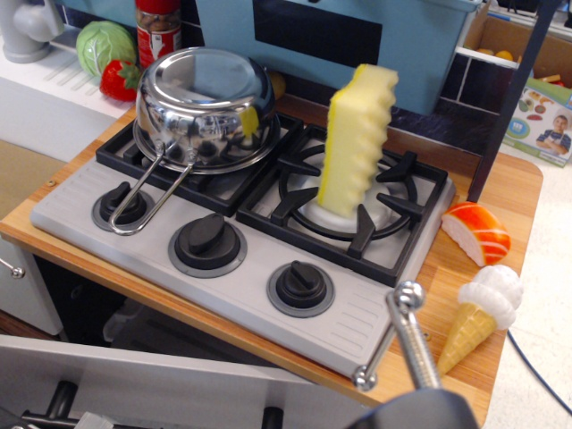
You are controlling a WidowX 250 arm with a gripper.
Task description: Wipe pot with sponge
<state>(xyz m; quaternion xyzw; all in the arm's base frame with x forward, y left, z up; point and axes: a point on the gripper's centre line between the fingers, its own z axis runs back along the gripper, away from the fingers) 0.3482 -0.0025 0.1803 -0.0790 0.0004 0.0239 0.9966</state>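
- No gripper is seen in the view, so the state of the jaws is not visible.
- No robot arm or wrist can be identified with certainty either.

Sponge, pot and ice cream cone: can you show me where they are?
sponge (359,143), the only camera view, middle of its wavy yellow face.
pot (204,103), same view, on its shiny upturned flat base.
ice cream cone (474,327), same view, on the tan cone part.
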